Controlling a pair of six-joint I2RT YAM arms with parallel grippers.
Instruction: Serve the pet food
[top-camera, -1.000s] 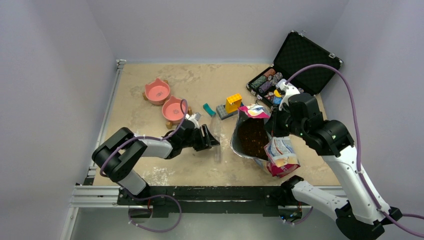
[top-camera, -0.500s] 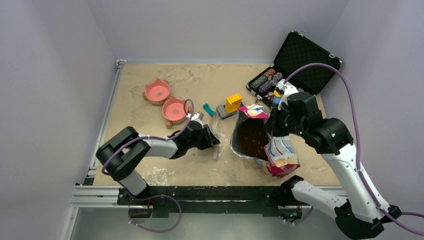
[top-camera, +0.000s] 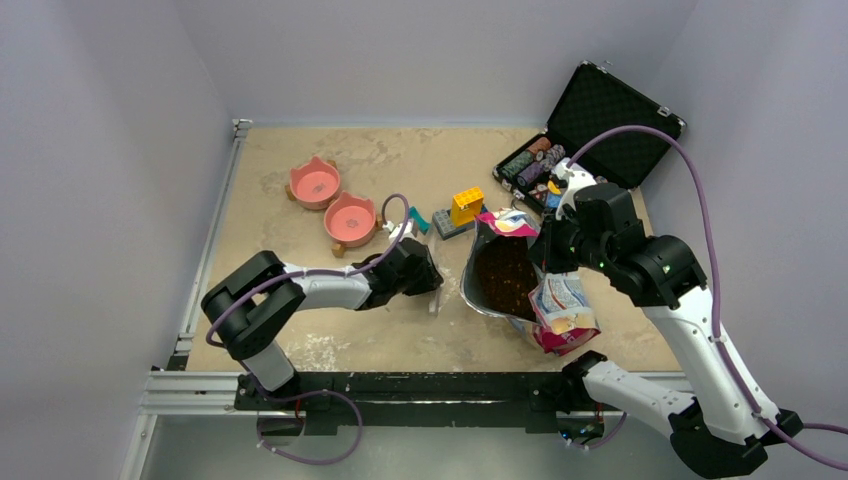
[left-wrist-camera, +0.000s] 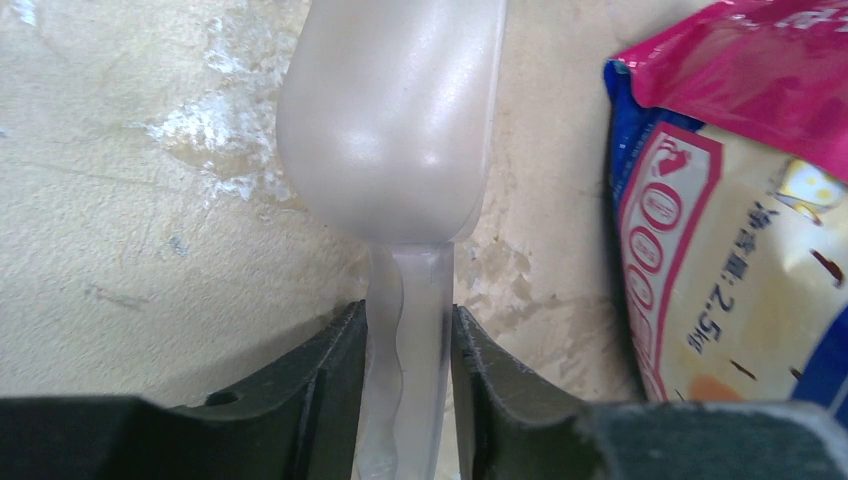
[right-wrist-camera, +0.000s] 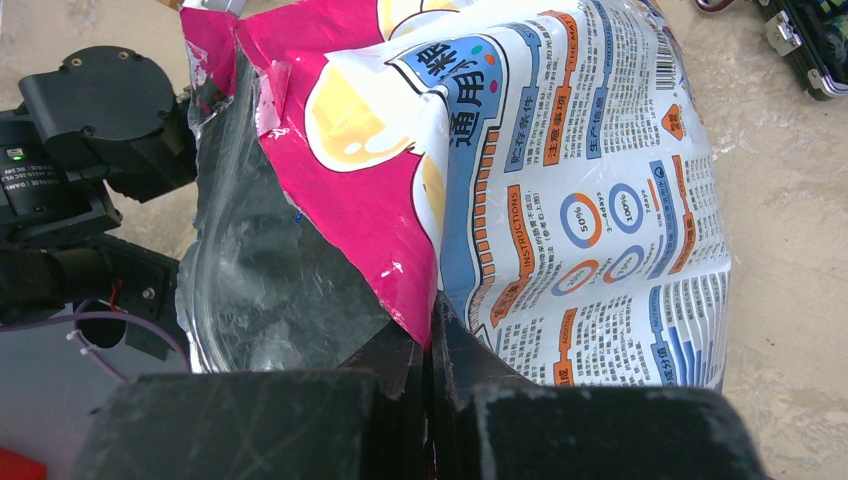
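Left pincer (left-wrist-camera: 405, 325) now pinches the handle of the clear scoop (left-wrist-camera: 395, 120), one dark finger (left-wrist-camera: 320, 390) tight on each side, whereas a second ago it stood spread wider and a little further left, short of this grip; half a second ago it was already closing in. Its arm has stretched rightward along the surface (top-camera: 400, 160) since then, the elbow coming nearer the middle. Scoop and pincer sit low over the surface, just beside the bag (top-camera: 565, 300); whether the scoop is lifted cannot be told. Right pincer (right-wrist-camera: 432, 320) is pressed together on the bag's torn pink rim, holding the mouth open toward the left, and neither it nor the bag has shifted over the second. Kibble (top-camera: 503, 275) shows as a dark brown mass inside the open bag, at the right of the surface. Two pink bowls (top-camera: 314, 183) stand well apart from it at the left rear, unmoved, one beside the other. Behind the bag an open black case (top-camera: 610, 110) with chips (top-camera: 530, 165) and a few coloured blocks (top-camera: 466, 206) lie as before
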